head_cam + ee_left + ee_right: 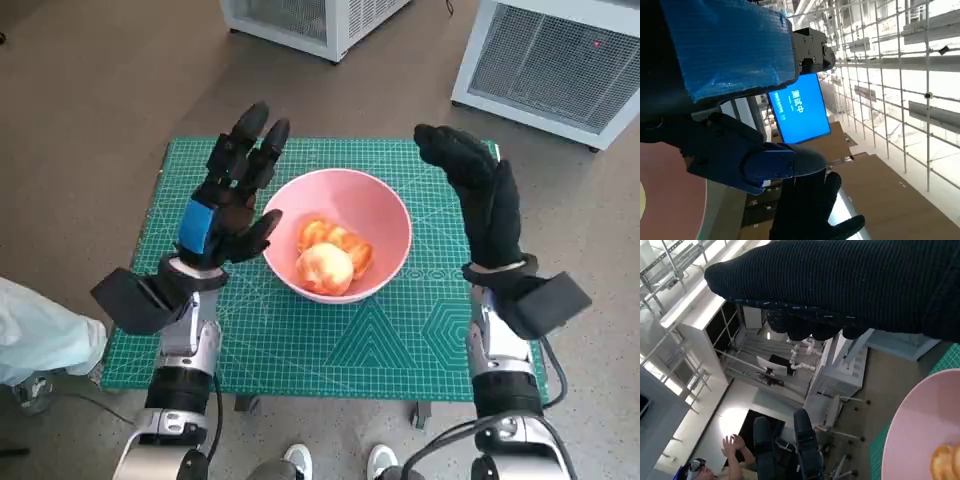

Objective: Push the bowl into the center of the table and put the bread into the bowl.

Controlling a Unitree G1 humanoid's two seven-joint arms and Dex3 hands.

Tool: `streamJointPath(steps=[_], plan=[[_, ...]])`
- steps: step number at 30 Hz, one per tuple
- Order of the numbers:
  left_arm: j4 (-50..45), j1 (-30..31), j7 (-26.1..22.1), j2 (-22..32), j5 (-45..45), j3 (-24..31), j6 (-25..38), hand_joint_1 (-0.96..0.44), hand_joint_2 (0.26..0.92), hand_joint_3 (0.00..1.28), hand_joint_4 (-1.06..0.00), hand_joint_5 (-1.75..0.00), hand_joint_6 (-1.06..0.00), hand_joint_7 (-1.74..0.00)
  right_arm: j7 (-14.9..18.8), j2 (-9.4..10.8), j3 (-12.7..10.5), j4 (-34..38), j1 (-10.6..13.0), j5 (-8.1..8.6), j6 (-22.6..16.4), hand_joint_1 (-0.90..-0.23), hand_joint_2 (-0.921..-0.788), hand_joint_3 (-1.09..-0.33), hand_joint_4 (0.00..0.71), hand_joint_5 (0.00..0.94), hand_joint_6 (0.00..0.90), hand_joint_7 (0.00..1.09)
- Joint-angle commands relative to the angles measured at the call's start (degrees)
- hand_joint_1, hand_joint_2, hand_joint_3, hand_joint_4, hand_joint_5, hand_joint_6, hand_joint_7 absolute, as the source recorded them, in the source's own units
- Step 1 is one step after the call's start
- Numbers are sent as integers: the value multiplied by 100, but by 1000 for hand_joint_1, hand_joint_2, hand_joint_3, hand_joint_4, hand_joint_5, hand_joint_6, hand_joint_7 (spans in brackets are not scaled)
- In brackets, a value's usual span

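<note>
Already inside the pink bowl [345, 232] at the middle of the green cutting mat [400, 345], the bread [333, 256] lies untouched, while the left hand [228, 205] and gloved right hand [480, 195] flank the bowl, fingers spread, holding nothing.

A small table carries a green cutting mat [400, 340] that covers its top. A pink bowl [375, 210] sits on the mat, near its middle.
</note>
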Motion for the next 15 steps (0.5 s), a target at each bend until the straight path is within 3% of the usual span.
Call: streamJointPath(steps=[1, 15], plan=[[153, -127, 67, -32, 100, 17, -156, -666, 921, 373, -167, -7, 0, -363, 143, -22, -63, 191, -7, 97, -9, -730, -921, -779, 221, 0, 84, 453], [330, -97, 294, -53, 377, -38, -465, -672, 921, 367, -178, -9, -8, -402, 315, -4, -120, 353, -29, 130, -178, -736, -921, -781, 219, 0, 80, 457]])
